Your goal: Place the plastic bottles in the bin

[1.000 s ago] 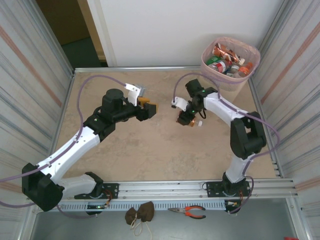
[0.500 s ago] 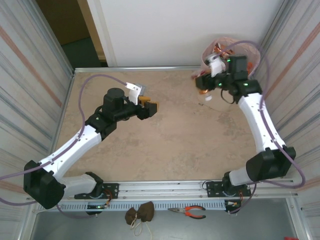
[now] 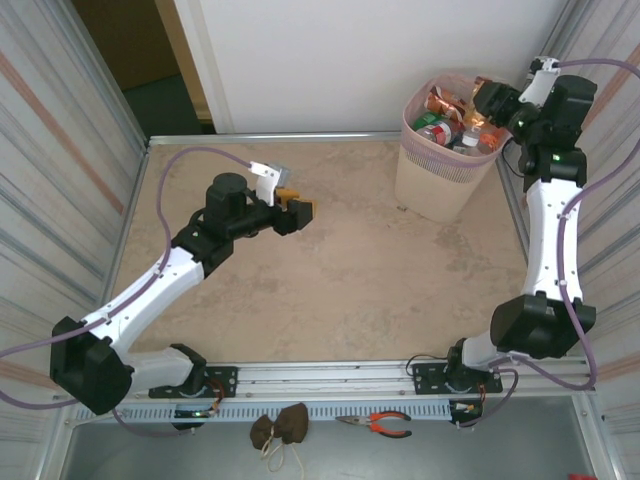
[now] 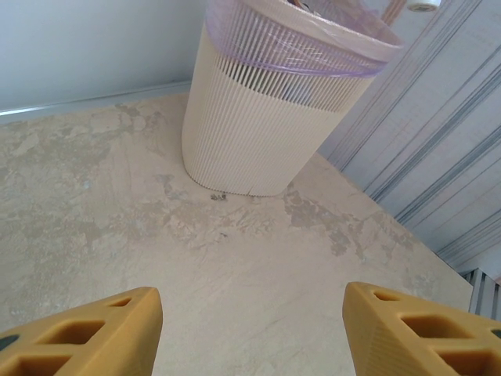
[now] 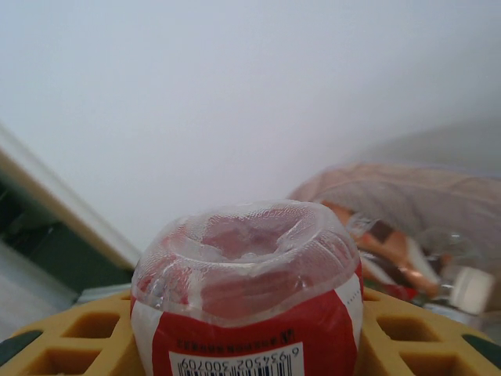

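My right gripper (image 3: 492,100) is up high, over the right side of the tall beige bin with the pink band at its top (image 3: 440,185). Its two yellow fingers (image 5: 70,337) are squeezed onto a small clear plastic bottle with a red and white label (image 5: 246,266), one finger on each side. The bottle's bumpy bottom end faces my wrist camera. Inside the bin lie many other plastic bottles (image 3: 450,125), piled up close to the rim. My left gripper (image 3: 298,210) hangs over the speckled tan table (image 3: 330,300), well away from the bin. Its yellow fingers stand wide apart and hold nothing.
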Tool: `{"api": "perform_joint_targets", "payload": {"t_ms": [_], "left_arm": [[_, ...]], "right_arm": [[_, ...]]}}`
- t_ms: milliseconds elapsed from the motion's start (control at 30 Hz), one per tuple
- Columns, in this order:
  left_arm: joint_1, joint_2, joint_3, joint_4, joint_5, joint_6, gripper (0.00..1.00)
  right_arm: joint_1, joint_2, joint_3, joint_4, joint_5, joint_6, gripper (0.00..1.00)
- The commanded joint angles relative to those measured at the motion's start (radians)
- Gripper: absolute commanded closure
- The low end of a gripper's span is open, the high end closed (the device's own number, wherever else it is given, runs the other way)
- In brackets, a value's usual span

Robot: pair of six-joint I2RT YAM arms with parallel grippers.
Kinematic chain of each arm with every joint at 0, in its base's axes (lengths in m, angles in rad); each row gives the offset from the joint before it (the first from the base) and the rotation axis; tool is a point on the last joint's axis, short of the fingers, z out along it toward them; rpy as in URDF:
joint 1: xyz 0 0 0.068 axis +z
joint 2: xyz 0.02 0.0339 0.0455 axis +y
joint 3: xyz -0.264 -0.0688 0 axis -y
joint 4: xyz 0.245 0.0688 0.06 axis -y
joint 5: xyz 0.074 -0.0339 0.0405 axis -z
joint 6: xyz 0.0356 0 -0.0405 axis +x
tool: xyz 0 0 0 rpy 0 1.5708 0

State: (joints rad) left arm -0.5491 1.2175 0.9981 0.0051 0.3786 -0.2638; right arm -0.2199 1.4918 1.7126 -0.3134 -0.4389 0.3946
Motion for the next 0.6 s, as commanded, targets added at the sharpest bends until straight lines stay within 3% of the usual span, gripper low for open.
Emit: {"api": "perform_joint_targets", "payload": {"t_ms": [0,300,567], "left_arm": [[0.014,0.007,0.009,0.035,0.027,-0.010,0.38],[0.028,0.022,-0.003,0.052,0.039,-0.023,0.37],[0.040,0.024,-0.015,0.055,0.044,-0.029,0.38]], "right_arm": [[-0.016,0.073,0.064,0.007,0.135,0.075,0.66],[0.019,0.247,0.154,-0.155,0.327,0.147,0.58],[0.065,0.286,0.134,-0.276,0.313,0.185,0.53]]}}
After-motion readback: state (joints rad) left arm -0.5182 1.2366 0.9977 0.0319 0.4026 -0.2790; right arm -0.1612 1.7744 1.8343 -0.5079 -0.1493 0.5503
